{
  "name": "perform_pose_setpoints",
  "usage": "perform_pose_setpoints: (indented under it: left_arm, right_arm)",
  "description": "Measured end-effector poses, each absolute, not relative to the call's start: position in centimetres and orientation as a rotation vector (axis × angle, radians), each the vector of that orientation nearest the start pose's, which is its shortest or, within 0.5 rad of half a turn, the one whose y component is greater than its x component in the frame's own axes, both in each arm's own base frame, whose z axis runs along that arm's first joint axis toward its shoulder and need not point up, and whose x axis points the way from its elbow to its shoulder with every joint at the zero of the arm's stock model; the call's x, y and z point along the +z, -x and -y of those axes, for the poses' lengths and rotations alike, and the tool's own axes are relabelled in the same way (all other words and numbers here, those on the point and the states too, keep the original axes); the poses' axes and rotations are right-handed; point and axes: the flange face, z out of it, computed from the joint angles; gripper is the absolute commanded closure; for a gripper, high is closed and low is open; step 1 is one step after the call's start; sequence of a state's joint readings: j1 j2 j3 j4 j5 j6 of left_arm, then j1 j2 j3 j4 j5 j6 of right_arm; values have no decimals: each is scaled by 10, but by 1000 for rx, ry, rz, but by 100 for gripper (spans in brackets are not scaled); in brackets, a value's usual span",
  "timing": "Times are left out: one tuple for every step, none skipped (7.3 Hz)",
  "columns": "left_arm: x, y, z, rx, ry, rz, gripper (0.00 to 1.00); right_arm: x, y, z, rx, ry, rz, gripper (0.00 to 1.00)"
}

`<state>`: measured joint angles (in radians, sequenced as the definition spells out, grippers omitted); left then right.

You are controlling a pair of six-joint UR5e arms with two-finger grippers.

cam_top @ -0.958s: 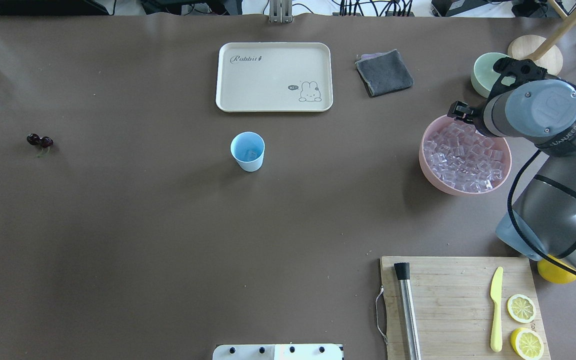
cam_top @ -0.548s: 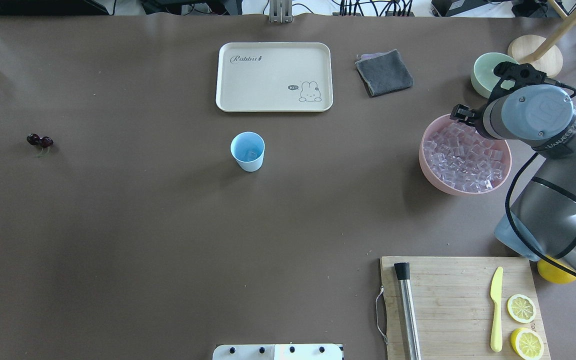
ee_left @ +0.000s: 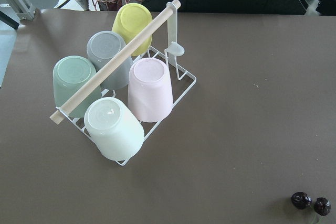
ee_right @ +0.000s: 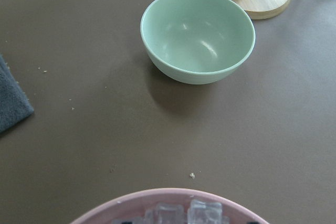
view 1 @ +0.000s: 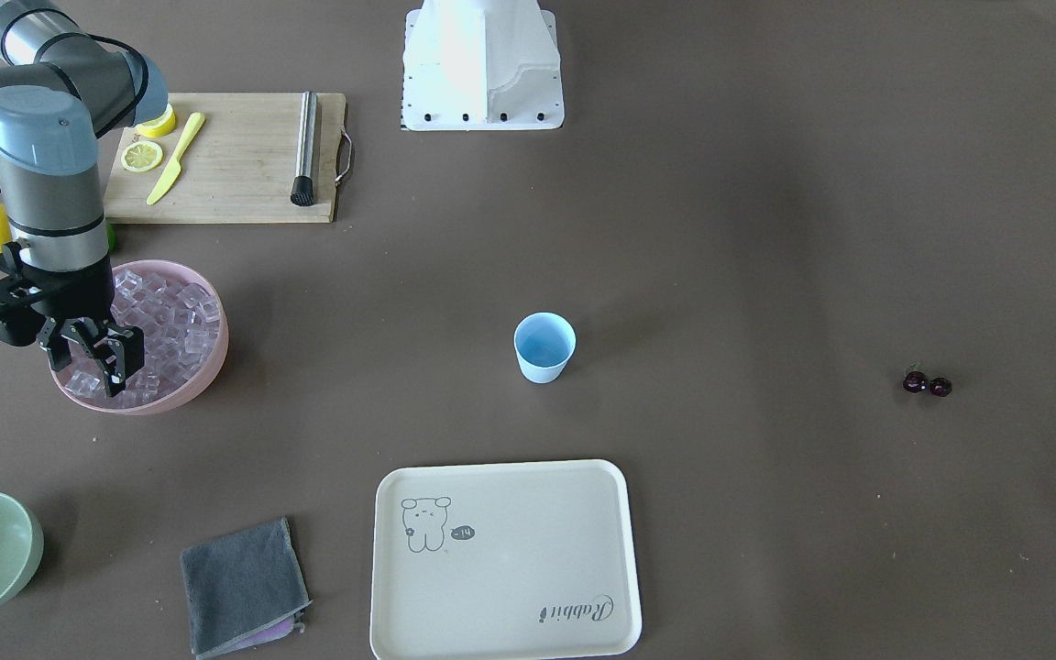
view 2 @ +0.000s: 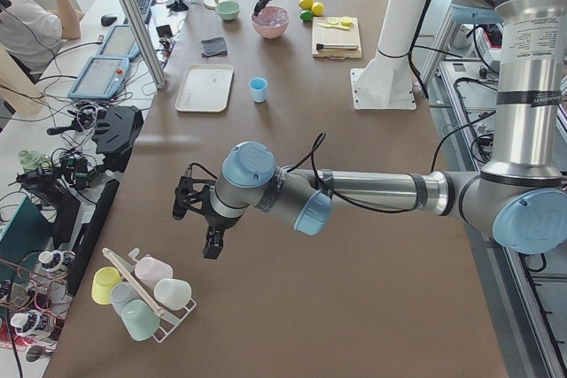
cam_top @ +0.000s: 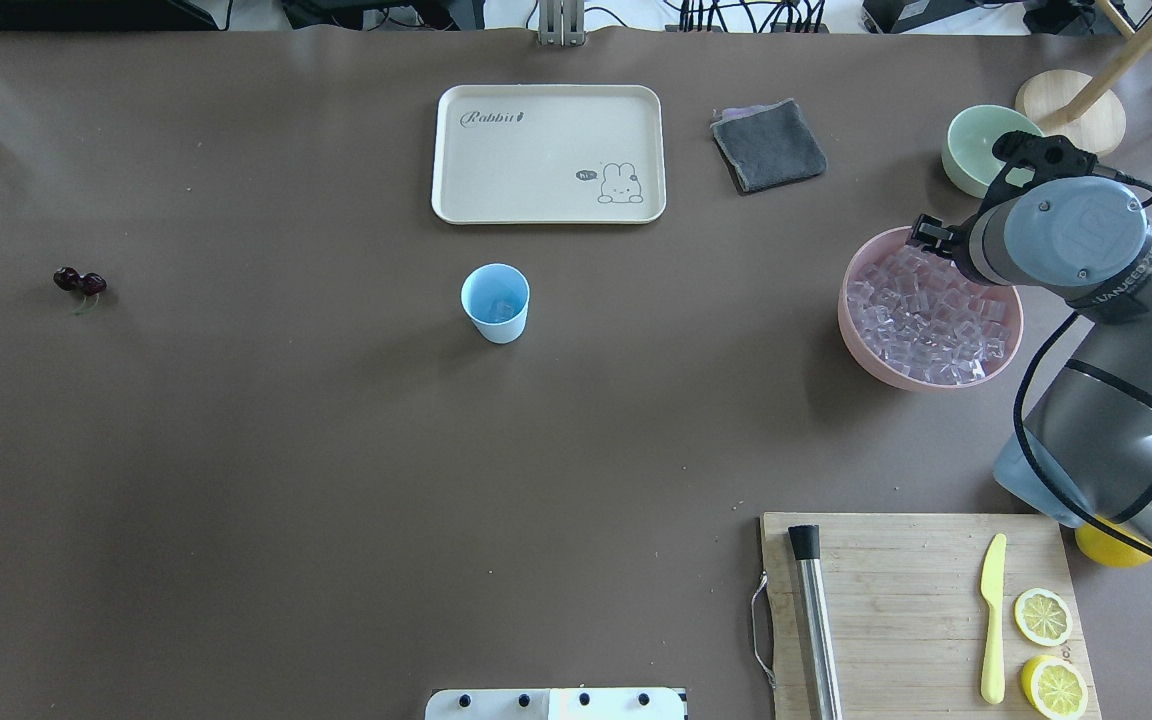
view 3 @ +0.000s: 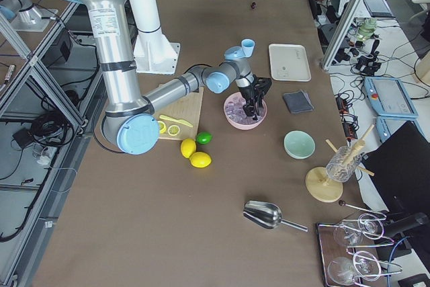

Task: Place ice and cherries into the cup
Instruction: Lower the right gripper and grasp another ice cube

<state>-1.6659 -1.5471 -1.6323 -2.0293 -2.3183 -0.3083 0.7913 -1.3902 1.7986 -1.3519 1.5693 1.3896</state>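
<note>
The light blue cup stands upright mid-table, also in the front-facing view; a faint clear cube shows inside it. The cherries lie far to the left on the table, and in the left wrist view they are at the bottom right. The ice fills the pink bowl. My right gripper is open, its fingers just above the ice at the bowl's far edge. My left gripper hovers over the table's left end near a cup rack; I cannot tell whether it is open.
A pale green bowl and a wooden stand sit behind the pink bowl. A cream tray and a grey cloth lie at the back. A cutting board holds a muddler, a knife and lemon slices. A cup rack is at the left end.
My right wrist has shifted a little to the right and nearer over the pink bowl. The cup and cherries have not moved.
</note>
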Motion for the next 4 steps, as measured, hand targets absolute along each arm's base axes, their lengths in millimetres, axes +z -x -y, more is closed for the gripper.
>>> perform_pose_setpoints:
  left_arm:
    - [589,113,496,-192,-393,-778,2]
    - [589,113,496,-191,-394,-778,2]
    - [590,112,496,-189,-395,-778,2]
    - [590,111,496,-187,-395,-779,2]
  right_arm:
    - [450,308,502,592,-297,559,22]
    - [452,307,501,593,-295,556,28]
    - [453,306,500,594,-293,554,33]
    - [454,306,500,595,-292,552,43]
